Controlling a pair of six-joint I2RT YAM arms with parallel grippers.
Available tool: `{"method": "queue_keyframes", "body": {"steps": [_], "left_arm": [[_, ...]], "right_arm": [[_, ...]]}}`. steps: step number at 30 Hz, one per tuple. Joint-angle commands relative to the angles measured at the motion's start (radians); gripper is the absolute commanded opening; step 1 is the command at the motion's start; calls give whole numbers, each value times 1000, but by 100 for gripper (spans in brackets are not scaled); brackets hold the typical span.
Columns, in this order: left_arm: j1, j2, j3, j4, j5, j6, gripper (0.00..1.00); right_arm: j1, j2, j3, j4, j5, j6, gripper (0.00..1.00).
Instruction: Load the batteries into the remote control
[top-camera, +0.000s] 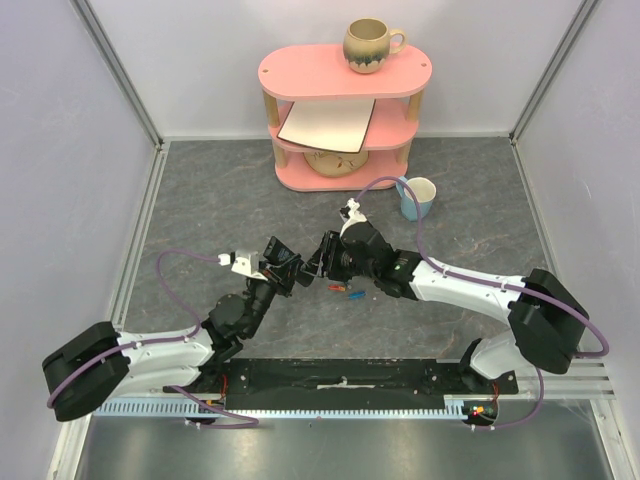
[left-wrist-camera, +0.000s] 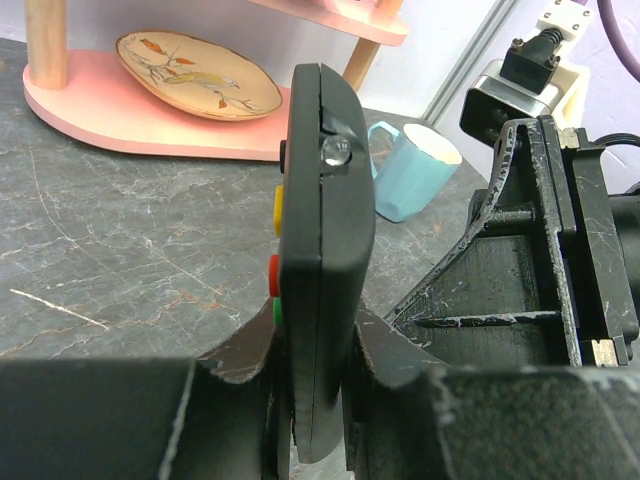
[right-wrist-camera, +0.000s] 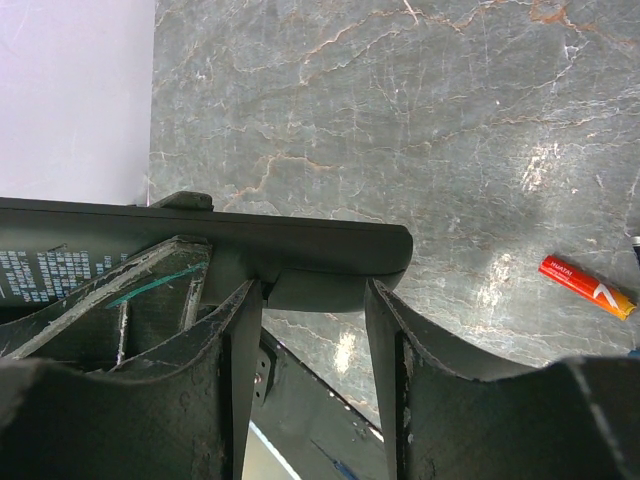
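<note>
Left pincer (left-wrist-camera: 315, 350) is clenching the remote control (left-wrist-camera: 325, 230) edgewise, hiding its lower end; right pincer (right-wrist-camera: 312, 310) is sitting at its other end, whether gripping I cannot tell.

Robot lab cell; white panel walls (top-camera: 220, 60), aluminium corner posts (top-camera: 118, 72); grey stone-look tabletop (top-camera: 200, 200); pink shelf (top-camera: 330, 72).

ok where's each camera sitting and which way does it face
top external: above and behind the robot, looking down on the table and pink shelf; the left arm and right arm show.
left wrist: looks along the left claw shut on the remote control, toward a blue cup.
right wrist: looks down past the right claw, astride the remote's end, at a battery.
shared: both wrist views show the remote control.
</note>
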Motion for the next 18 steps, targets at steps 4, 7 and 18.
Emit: {"method": "queue_keyframes", "body": {"steps": [4, 7, 18], "left_arm": [[-29, -70, 85, 210, 45, 9, 2], [-28, -80, 87, 205, 36, 20, 2], [-29, -101, 87, 187, 25, 23, 2]], "right_arm": [[-1, 14, -32, -89, 37, -9, 52], [-1, 9, -40, -90, 38, -9, 52], [-1, -8, -58, -93, 48, -9, 52]]}}
